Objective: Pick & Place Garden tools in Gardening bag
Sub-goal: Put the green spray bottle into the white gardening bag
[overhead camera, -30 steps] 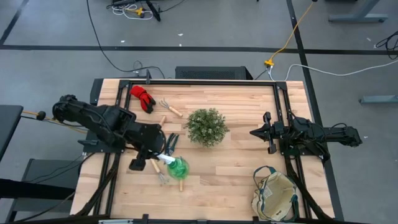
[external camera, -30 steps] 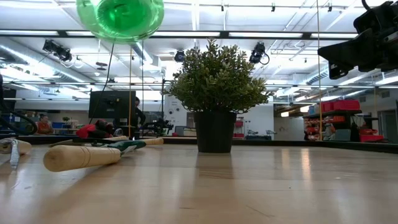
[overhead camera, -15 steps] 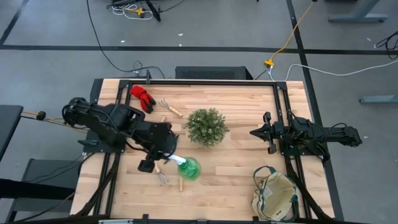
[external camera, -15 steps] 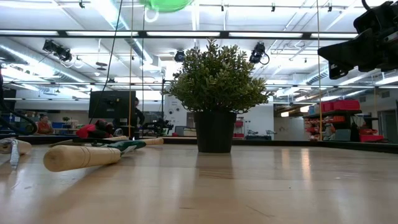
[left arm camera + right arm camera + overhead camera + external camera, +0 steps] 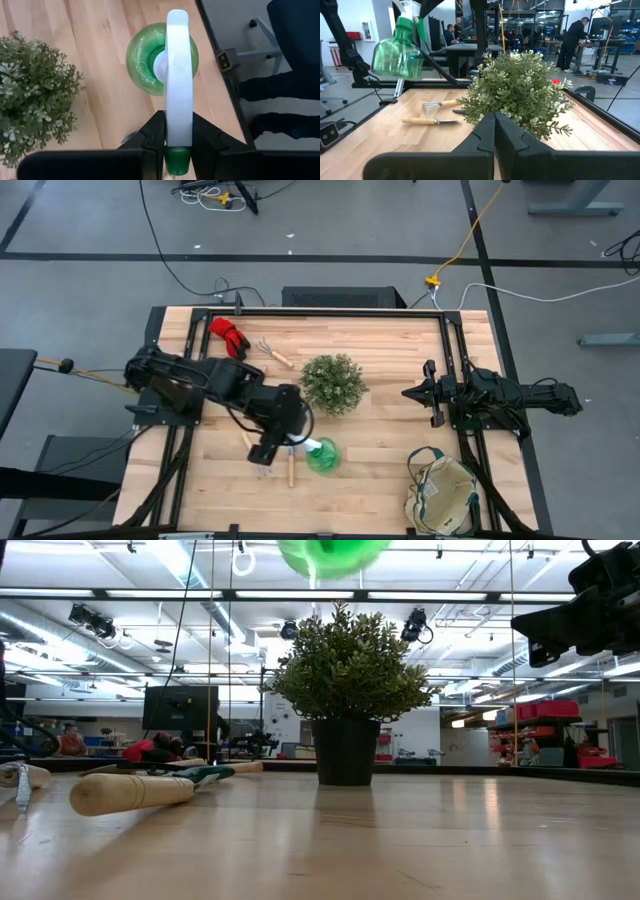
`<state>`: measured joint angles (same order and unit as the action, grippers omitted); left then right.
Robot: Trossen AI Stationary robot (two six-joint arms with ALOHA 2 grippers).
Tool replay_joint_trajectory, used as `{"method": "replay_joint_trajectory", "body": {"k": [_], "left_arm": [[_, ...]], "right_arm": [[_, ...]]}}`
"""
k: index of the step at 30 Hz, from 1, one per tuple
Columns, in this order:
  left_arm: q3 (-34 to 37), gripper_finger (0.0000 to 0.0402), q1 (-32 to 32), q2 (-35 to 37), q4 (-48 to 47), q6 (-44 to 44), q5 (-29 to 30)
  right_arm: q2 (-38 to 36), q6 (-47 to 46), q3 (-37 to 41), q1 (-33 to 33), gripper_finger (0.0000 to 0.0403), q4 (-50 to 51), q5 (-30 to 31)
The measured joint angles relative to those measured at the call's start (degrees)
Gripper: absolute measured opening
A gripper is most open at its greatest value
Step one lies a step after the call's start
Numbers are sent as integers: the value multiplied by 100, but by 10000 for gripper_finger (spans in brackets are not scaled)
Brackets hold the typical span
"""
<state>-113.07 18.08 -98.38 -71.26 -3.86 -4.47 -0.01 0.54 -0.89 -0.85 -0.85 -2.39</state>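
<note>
My left gripper (image 5: 296,442) is shut on a green spray bottle (image 5: 323,455) with a white spray head, held in the air near the table's middle, on the near side of the plant. The bottle also shows at the top of the low view (image 5: 330,554) and in the right wrist view (image 5: 397,50). The beige gardening bag (image 5: 442,491) stands at the near right corner. Red gloves (image 5: 229,336) and a small rake (image 5: 268,350) lie at the far left. My right gripper (image 5: 408,393) is shut and empty, right of the plant. My left gripper pinches the bottle's white spray head (image 5: 178,107) between its two fingers (image 5: 155,131), close to the green nozzle end. The fingers come from above, slanting down. The bottle is lifted clear of the table and hangs tilted below the head.
A round bushy potted plant (image 5: 332,384) stands mid-table between the arms. Wooden-handled tools (image 5: 290,471) lie below my left arm; a wooden handle (image 5: 130,790) shows in the low view. People stand in the room beyond the table.
My left gripper has carried the spray bottle toward the table's right edge and a little toward the near edge, away from the tools on the left. The bottle stays lifted clear of the table.
</note>
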Motion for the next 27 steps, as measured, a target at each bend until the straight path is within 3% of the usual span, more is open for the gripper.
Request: {"method": "replay_joint_trajectory", "body": {"k": [9, 27], "left_arm": [[-296, 69, -271, -506, 154, 5, 62], [-298, 69, -724, -661, 269, -133, 54]], "right_arm": [[0, 2, -2, -2, 10, 1, -2], [0, 0, -1, -2, 10, -2, 0]]}}
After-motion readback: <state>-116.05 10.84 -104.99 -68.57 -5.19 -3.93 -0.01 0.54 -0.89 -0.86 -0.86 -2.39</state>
